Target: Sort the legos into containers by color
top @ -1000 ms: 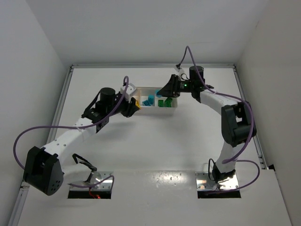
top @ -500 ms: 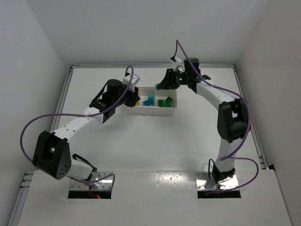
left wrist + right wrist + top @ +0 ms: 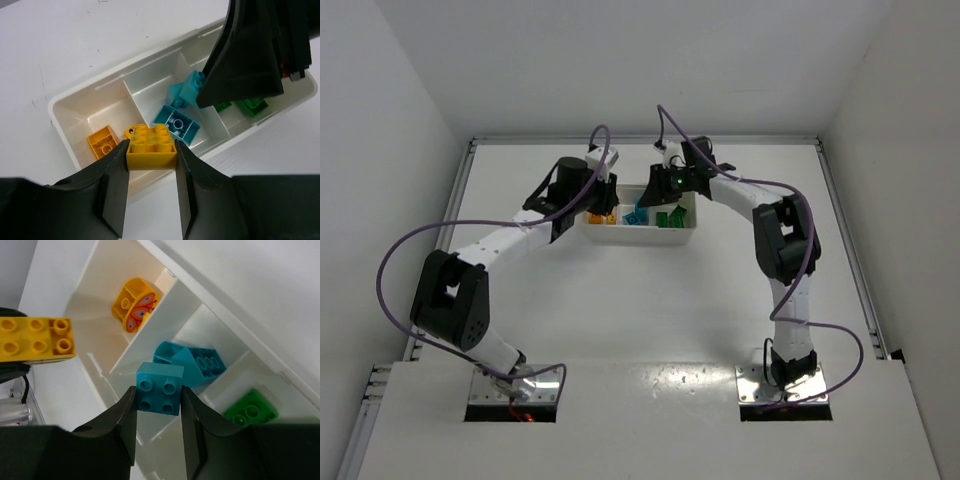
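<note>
Left end effector [image 3: 151, 151] pinches a yellow brick [image 3: 151, 142] by its two flat side walls, studs up, over the near wall of the white tray [image 3: 65, 107] at its left compartment, where an orange brick [image 3: 102, 142] lies. Right end effector [image 3: 157, 395] pinches a cyan brick [image 3: 159, 386] the same way above the middle compartment's cyan bricks [image 3: 197, 362]. A green brick [image 3: 250, 412] sits in the right compartment. Judgement: you are handling light, rigid, glossy plastic, not fragile but slick. Keep your hold centred on opposite flat walls, never across studs or corners.
</note>
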